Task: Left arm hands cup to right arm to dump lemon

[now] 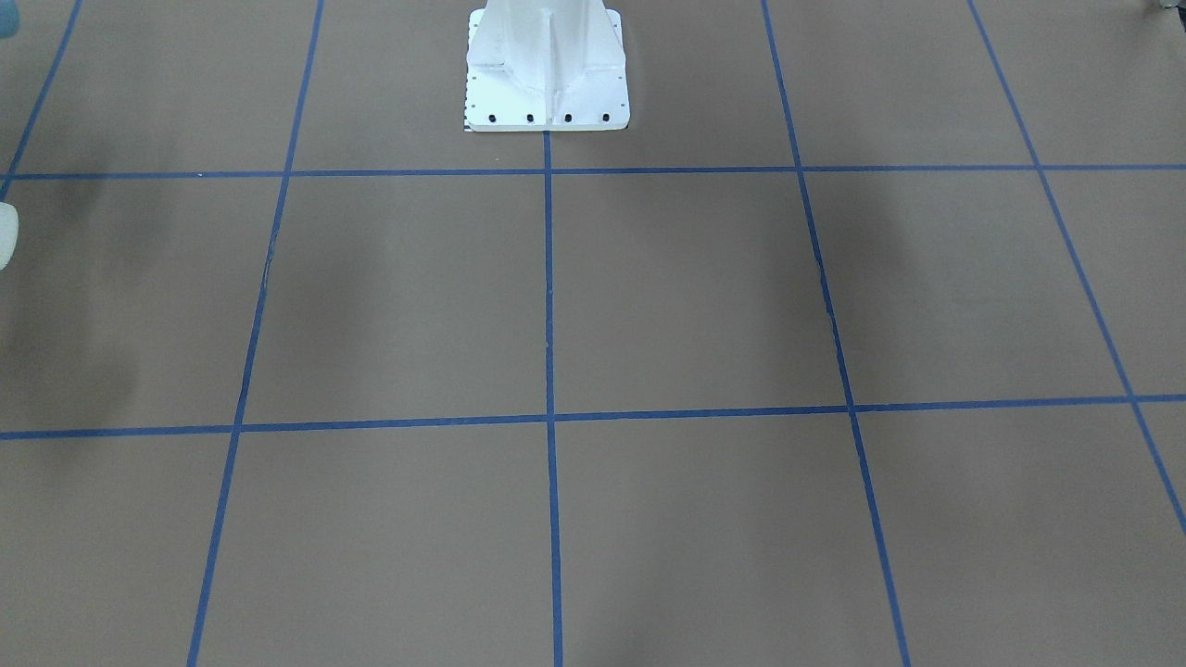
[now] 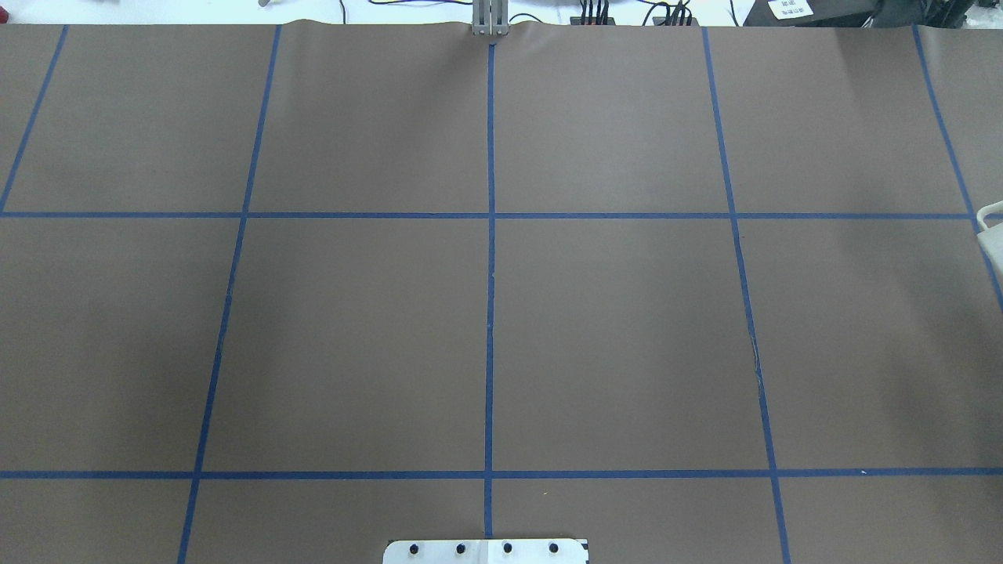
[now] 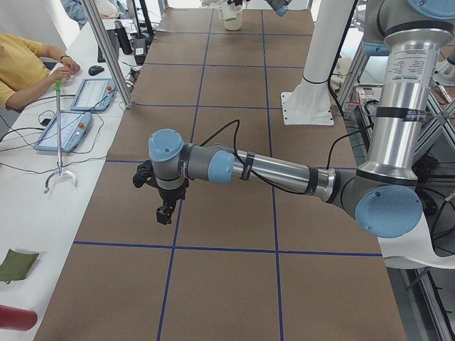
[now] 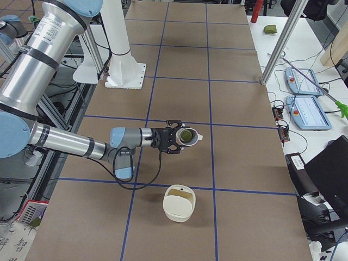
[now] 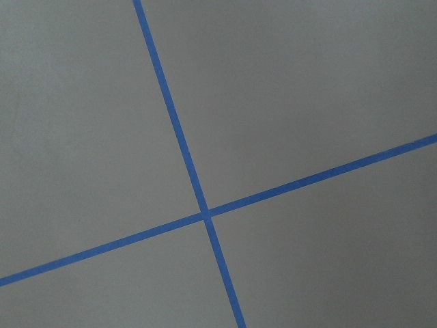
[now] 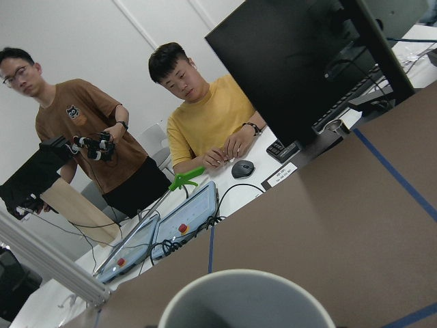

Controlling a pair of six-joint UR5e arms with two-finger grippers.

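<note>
Your left gripper (image 3: 164, 215) hangs over the table (image 3: 234, 284) with its tip pointing down. You only see it from the side, so you cannot tell if it is wide or closed. It is well apart from the cup, so the right arm is the near one for this job.

The right gripper (image 4: 177, 137) lies flat and reaches out sideways. The cup (image 4: 194, 140) sits right at its tip, up off the table, mouth up. The gripper holds it. The lemon (image 4: 185, 135) is inside the cup.

The white bowl (image 4: 178, 211) stands on the table near the cup but not under it, closer to the table's right end. I think you should move over it before you tip.
</note>
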